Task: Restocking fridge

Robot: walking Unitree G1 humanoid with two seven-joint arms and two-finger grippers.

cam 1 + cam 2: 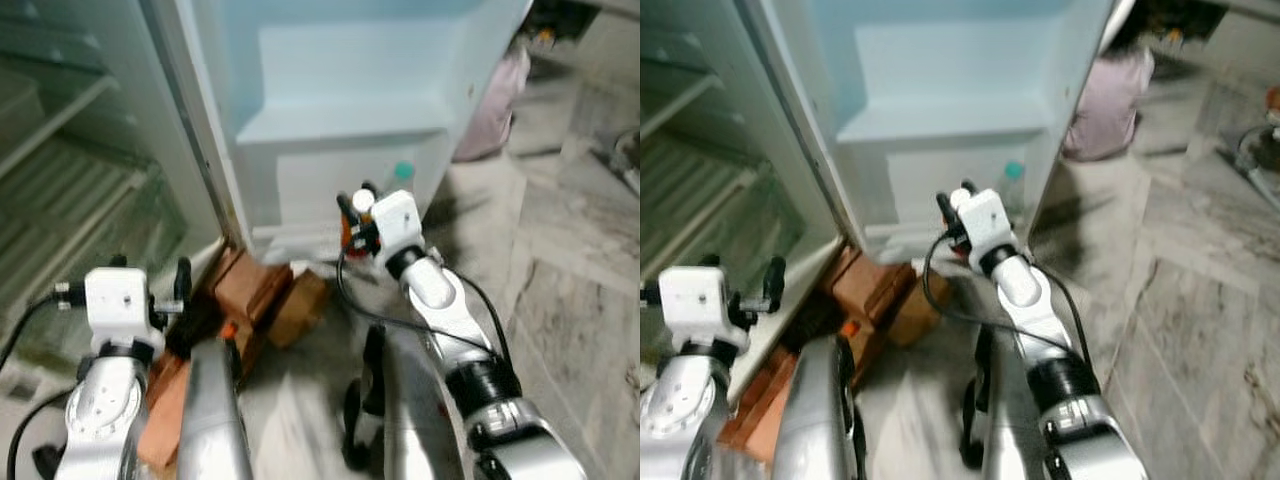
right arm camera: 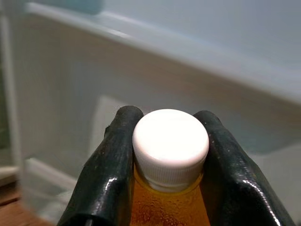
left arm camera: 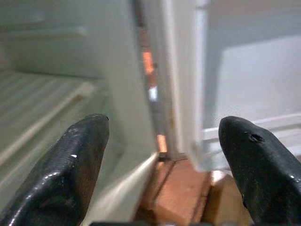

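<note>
Down by the foot of the open white refrigerator door (image 1: pixel 340 120), the robot's right gripper (image 2: pixel 164 141) holds a clear plastic bottle of orange liquid with a white screw cap (image 2: pixel 170 141), its two black fingers (image 2: pixel 110 169) clamped on the neck just under the cap. The bottle sits low, just in front of the door's bottom moulded shelf (image 1: pixel 300 240) and not yet in it. A second bottle with a teal cap (image 1: pixel 403 171) seems to stand in that lower rack, though the blur makes this uncertain.

The left gripper (image 3: pixel 162 165) hangs near the hinge side with its jaws spread wide and nothing between them, facing the gap between the fridge's ribbed interior shelves (image 3: pixel 42 108) and the door. Reddish-brown bricks (image 1: pixel 255 290) prop the fridge base on the pale marble floor (image 1: pixel 560 280).

The risks, as I judge them: the grip is only on the slim neck, so the heavy body could swing or slip if the arm jerks. The shelf lip is close, and a low approach would knock the bottle's base against it. The teal-capped bottle could also be bumped over. The door may swing if pushed.

No label, brand or writing is readable on the bottle or fridge.
</note>
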